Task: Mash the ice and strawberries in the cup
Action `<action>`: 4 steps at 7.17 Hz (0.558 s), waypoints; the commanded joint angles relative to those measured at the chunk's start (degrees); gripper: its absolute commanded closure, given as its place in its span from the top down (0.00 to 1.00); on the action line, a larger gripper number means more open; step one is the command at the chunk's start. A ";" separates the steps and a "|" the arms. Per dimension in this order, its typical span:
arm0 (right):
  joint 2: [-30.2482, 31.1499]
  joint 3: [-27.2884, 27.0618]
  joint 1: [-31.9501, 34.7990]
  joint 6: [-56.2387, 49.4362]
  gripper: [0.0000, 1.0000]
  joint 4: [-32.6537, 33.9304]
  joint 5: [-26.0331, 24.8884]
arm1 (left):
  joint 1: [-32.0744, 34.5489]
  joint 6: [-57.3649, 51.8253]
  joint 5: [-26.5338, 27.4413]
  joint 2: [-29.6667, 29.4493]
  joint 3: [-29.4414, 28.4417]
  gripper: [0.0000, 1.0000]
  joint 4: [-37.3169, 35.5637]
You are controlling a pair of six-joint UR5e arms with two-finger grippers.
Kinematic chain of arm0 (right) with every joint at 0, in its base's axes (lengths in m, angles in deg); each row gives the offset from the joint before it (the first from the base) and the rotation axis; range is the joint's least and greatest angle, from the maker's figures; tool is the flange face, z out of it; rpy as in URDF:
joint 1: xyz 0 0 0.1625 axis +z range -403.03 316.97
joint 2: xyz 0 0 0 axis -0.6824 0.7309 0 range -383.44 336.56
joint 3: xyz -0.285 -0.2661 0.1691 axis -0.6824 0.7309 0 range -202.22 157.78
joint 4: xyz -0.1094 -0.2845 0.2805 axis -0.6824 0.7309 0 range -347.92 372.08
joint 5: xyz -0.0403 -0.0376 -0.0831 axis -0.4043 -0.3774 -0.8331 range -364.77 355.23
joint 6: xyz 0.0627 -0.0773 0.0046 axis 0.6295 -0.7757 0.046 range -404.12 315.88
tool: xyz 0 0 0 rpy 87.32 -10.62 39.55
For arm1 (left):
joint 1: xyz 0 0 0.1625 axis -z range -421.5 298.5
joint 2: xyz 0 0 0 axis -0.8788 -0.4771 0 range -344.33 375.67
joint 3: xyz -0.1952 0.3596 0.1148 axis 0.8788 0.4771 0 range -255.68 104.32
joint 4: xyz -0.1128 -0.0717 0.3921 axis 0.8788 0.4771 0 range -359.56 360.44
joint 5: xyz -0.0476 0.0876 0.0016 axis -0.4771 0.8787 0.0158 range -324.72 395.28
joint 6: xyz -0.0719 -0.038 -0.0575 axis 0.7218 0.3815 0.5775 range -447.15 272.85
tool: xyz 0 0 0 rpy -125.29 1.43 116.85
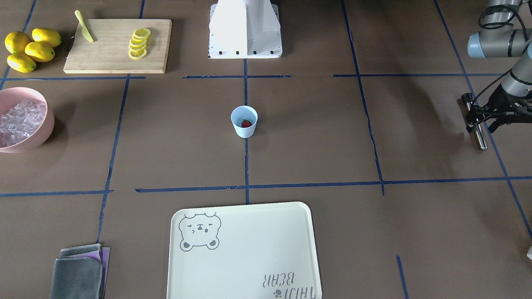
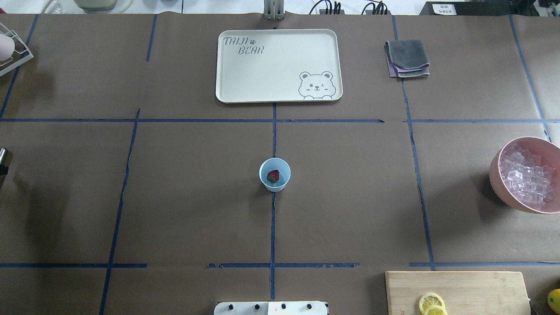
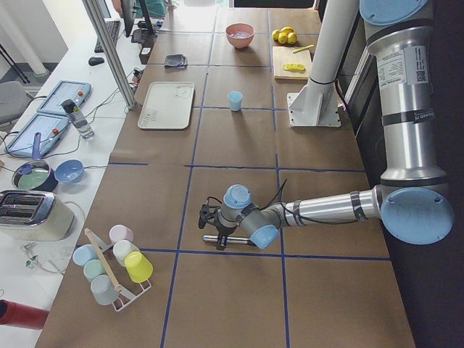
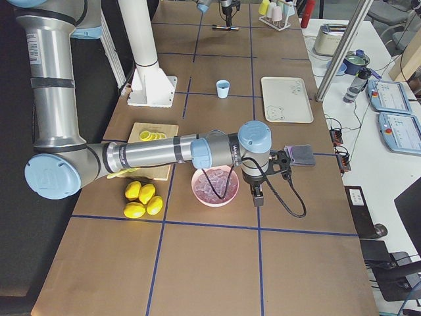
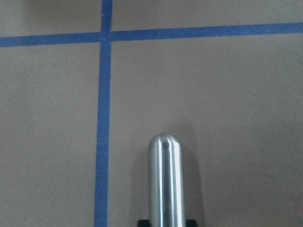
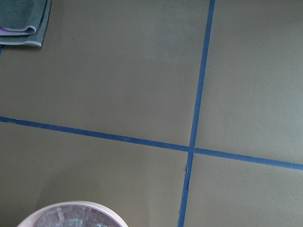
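The pale blue cup (image 1: 244, 124) stands at the table's middle, also in the overhead view (image 2: 274, 183). One red strawberry (image 1: 246, 123) lies inside it (image 2: 273, 176). The ice (image 1: 20, 120) fills a pink bowl (image 2: 496, 175) at the table's end on my right. My left gripper (image 1: 476, 118) is far from the cup, low over the table, opening around a metal muddler rod (image 5: 165, 179). My right gripper (image 4: 256, 194) hangs beside the pink bowl in the exterior right view only; it is open.
A cream bear tray (image 1: 245, 249) lies on the cup's far side. A cutting board (image 1: 108, 58) with lemon slices and a yellow knife, whole lemons (image 1: 31, 50) and a folded grey cloth (image 2: 407, 59) lie on my right half. A rack of cups (image 3: 112, 264) stands by my left end.
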 commanded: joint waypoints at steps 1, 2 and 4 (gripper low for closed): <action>-0.03 0.08 -0.04 0.00 0.99 0.00 -0.03 | 0.45 -0.21 -0.79 0.11 1.85 1.00 -0.45; -0.38 0.00 -0.04 0.00 0.99 0.00 -0.73 | 0.98 -0.56 -5.32 -0.24 2.64 1.00 -0.63; -0.56 0.08 -0.04 0.00 0.99 0.00 -1.00 | 6.06 -2.04 -13.51 0.10 3.87 1.00 -2.63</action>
